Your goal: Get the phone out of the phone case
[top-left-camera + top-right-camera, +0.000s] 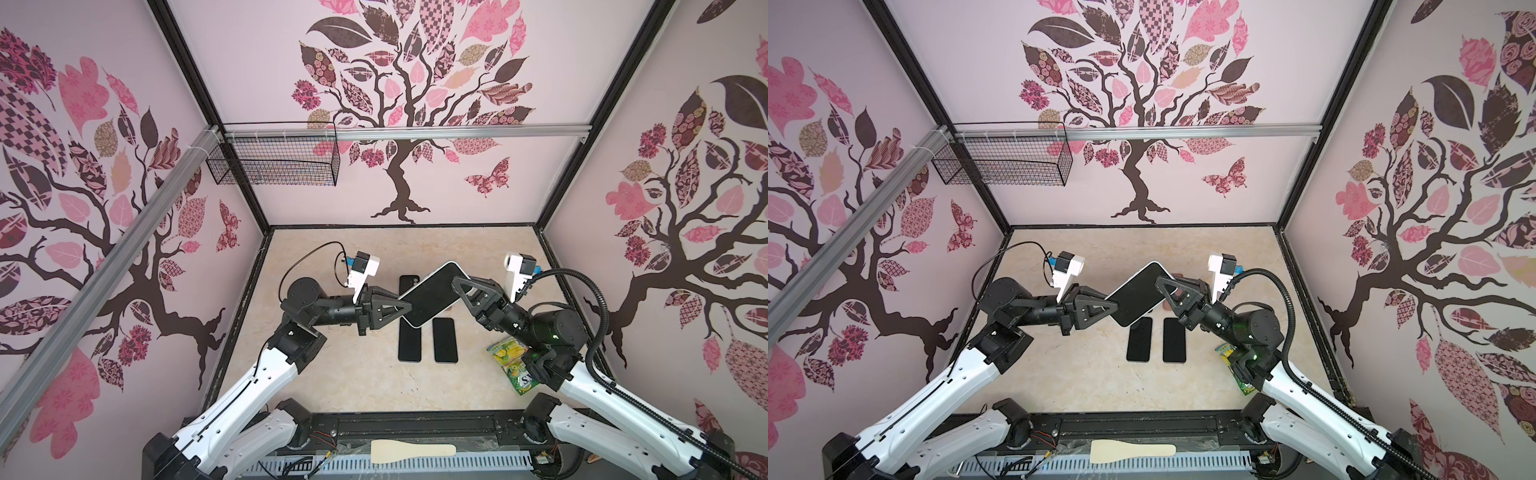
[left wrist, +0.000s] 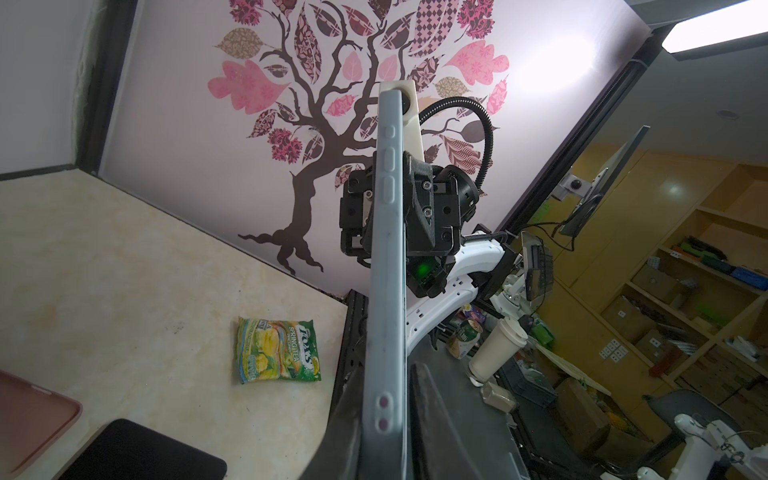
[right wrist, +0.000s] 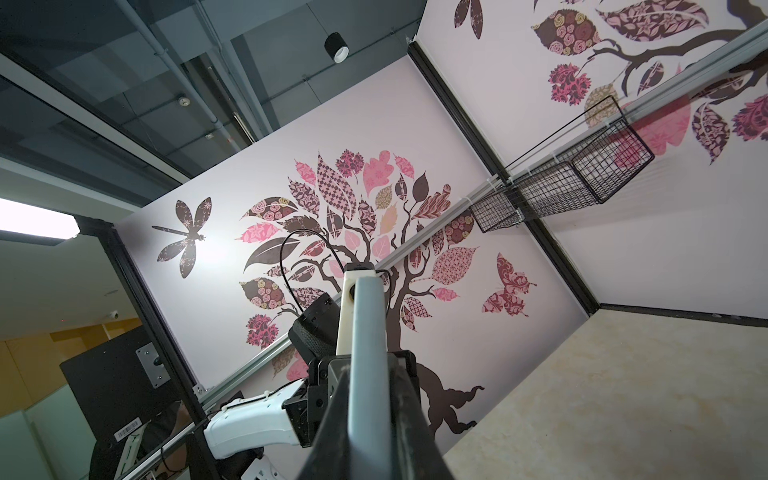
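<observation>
The right arm (image 1: 552, 328) hides part of the green snack packet (image 1: 508, 353). The held phone (image 1: 432, 297) covers part of a black phone (image 1: 409, 345) lying beneath.

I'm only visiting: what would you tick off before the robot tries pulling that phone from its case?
1. Is the cased phone off the table? Ok, it is held in the air.
2. Are the right fingers clamped on it? Ok.
3. Do the left fingers, flanking its other end, pinch firmly? Cannot tell.
4. Is the table under it free? Not ok: black phones lie there.
5. Is the snack packet clear of the right arm? Ok, though the arm partly hides it.
</observation>
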### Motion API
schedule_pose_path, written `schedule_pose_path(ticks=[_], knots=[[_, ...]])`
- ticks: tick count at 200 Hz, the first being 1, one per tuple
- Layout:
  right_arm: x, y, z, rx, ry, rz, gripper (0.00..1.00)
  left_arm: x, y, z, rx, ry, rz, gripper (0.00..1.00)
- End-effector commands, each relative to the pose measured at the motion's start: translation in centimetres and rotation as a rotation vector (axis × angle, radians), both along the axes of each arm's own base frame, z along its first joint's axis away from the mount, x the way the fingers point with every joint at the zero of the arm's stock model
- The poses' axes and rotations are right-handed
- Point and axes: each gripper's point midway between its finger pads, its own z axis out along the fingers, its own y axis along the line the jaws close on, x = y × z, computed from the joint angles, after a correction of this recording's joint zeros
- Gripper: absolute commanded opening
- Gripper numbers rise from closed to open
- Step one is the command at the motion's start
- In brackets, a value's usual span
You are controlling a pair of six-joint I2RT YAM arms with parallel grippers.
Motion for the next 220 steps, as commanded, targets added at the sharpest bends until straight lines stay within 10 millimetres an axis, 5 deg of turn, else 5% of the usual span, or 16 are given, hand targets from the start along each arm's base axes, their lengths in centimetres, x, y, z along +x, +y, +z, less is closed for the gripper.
schedule_pose_path(ticks=[1,35,81,93,118,143,220], knots=[[-1.2,-1.5,2.9,0.1,-0.076,-0.013,0.0,-0.2,-0.3,-0.6,0.005,-0.002,-0.019,0.12],[-1.1,-1.6,2.5,0.088,-0.07,-0.025,0.0,0.1,-0.6,-0.7,0.013,0.007,-0.023,0.0],[-0.9,-1.3,1.8,0.054,-0.067,-0.032,0.0,0.3,-0.7,-0.6,0.025,0.005,-0.01,0.0],[-0.8,-1.2,1.5,0.04,-0.061,-0.035,0.13,0.6,-0.6,-0.7,0.035,0.011,0.008,0.0],[-0.6,-1.0,0.7,0.009,-0.052,-0.05,0.69,1.0,-0.5,-0.9,0.063,0.014,0.042,0.0],[0.4,-1.1,-1.0,-0.074,-0.017,-0.119,0.98,1.6,-0.3,-1.5,0.109,0.021,0.098,0.0],[5.3,-2.4,-6.9,-0.576,0.084,-0.435,0.99,2.9,1.1,-4.0,0.247,-0.12,0.245,0.0]])
